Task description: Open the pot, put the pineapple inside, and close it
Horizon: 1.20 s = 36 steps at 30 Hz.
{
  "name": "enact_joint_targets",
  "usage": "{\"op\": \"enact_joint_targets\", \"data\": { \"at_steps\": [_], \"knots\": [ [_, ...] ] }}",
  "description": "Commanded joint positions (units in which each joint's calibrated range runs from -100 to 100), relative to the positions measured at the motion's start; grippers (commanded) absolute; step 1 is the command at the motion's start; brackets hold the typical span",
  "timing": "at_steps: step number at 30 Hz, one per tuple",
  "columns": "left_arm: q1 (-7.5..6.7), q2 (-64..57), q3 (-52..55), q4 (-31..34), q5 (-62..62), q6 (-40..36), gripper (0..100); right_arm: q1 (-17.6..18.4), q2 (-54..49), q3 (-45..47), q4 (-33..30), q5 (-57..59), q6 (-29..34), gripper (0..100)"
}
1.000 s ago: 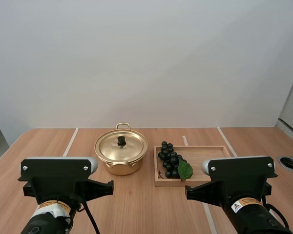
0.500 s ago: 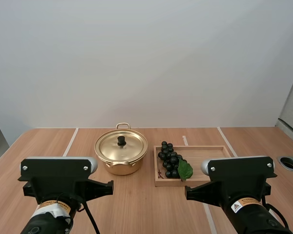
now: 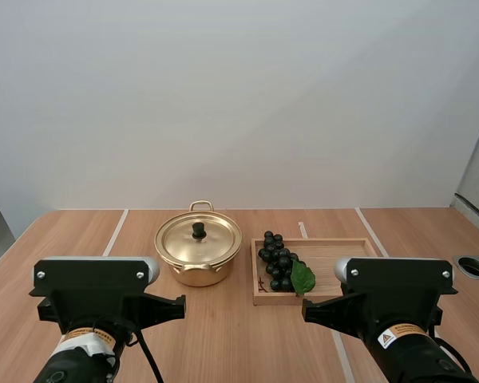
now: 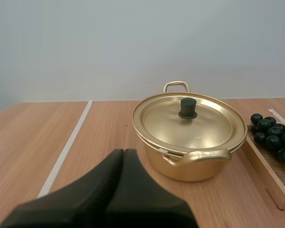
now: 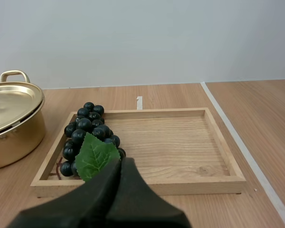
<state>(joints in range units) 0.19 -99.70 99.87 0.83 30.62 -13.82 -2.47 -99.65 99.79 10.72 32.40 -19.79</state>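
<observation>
The left claw (image 4: 124, 152) is shut on nothing, its 2 black fingers pressed together into 1 dark wedge. It sits in front of the pot (image 4: 190, 147), apart from it, with its tip aimed at bare wood just left of the pot's near handle.

The gold pot stands upright on the wooden surface (image 4: 28, 142). Its lid (image 4: 199, 128) is seated flat, with the black knob (image 4: 188, 108) at its centre. 1 loop handle faces the arms and the other faces the far wall.

A narrow gap of wood separates the pot's right side from the wooden tray (image 3: 339, 249). The fruit in view is a bunch of dark grapes (image 3: 276, 257) with 1 green leaf (image 3: 303, 278). It lies in the tray's left end, the end nearest the pot. The rest of the tray floor is bare.

The right claw (image 5: 121, 161) is also closed with nothing between its fingers. Its wedge tip is in the air, short of the tray's near rim, just in front of the leaf. It does not touch the rim.

For room to move, there is open wood left of the pot, crossed by a pale stripe (image 4: 66, 147). There is also open wood between the arms and the 2 items. Right of the tray, beyond another stripe, a round port (image 3: 473, 266) sits near the surface's right edge.
</observation>
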Motion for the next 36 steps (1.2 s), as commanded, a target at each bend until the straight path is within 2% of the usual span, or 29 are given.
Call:
{"op": "enact_joint_targets", "data": {
  "at_steps": [1,9,14,36],
  "knots": [
    [0.25,-0.3,0.1,-0.8,-0.5,-0.2,0,0.1,-0.3,0.2,0.2,0.1,1.7,0],
    [0.25,-0.3,0.1,-0.8,-0.5,-0.2,0,0.1,-0.3,0.2,0.1,0.1,1.9,0],
    [0.25,-0.3,0.1,-0.8,-0.5,-0.2,0,0.1,-0.3,0.2,-3.4,-0.1,0.7,0],
    [0.27,-0.3,0.1,-0.8,-0.5,0.1,0,0.1,-0.3,0.2,-3.7,-0.1,1.8,0]
  ]
}}
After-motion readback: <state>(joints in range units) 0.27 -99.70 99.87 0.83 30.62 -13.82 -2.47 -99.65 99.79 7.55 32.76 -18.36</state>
